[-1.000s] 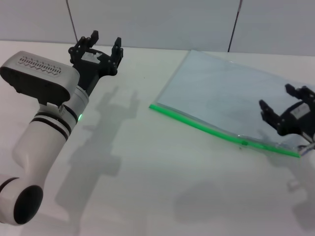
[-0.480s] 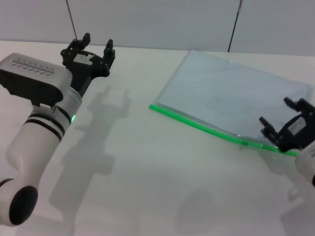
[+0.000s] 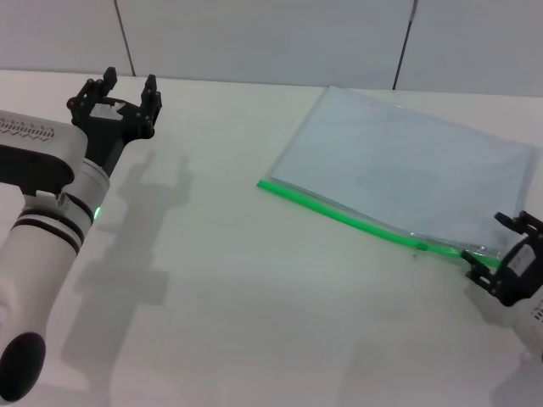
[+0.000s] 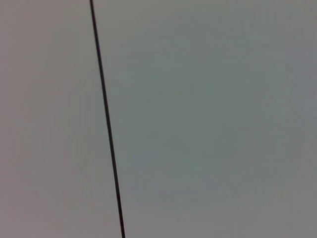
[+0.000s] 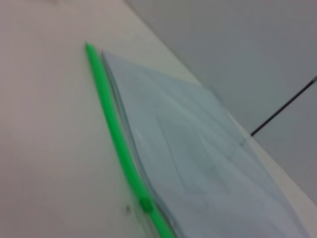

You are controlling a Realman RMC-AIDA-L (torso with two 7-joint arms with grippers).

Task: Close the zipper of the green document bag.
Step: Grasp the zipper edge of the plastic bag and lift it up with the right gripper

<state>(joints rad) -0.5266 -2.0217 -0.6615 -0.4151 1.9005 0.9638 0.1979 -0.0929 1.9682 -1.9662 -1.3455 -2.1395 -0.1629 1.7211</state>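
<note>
zipper (image 3: 356, 222) slider (image 3: 420, 247) nr right end effector (image 3: 502, 254), fingers apart

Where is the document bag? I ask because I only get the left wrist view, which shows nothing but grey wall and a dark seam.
Observer: The green document bag lies flat on the white table, on the robot's right.
Operator: Where is its zipper?
Observer: The zipper runs along the bag edge nearest the robot, with its slider tab near the right end.
Operator: And the arms?
Observer: The right gripper sits at the zipper's right end, past the tab. The left gripper hangs at far left, jaws open, well away from the bag.
</note>
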